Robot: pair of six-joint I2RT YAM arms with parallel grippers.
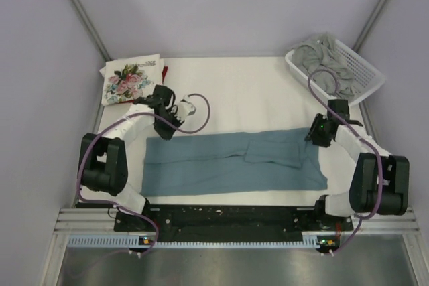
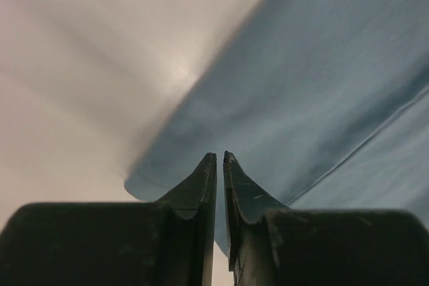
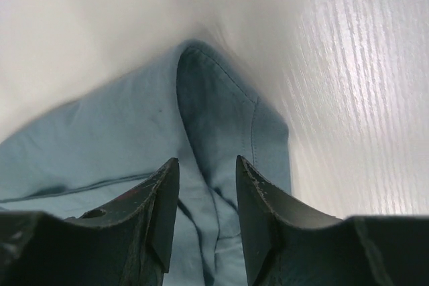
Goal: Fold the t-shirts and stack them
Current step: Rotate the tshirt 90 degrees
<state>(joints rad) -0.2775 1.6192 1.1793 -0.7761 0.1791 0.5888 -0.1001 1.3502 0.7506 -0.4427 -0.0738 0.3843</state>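
Left claw [image 2: 220,156] nearly closed, empty; right claw [image 3: 206,160] parted, empty. Plain dusty teal-blue cloth t-shirt [image 1: 221,165] lies flat on white table [image 1: 228,85]. Likely soft, light, limp; pinch 2 end corners.

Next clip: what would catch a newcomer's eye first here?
The teal-blue shirt, folded into a long band, lies across the near middle of the table, with the left gripper at its far-left corner and the right gripper at its far-right end. A folded floral shirt sits in the far-left corner, and a white basket of grey cloth in the far-right.
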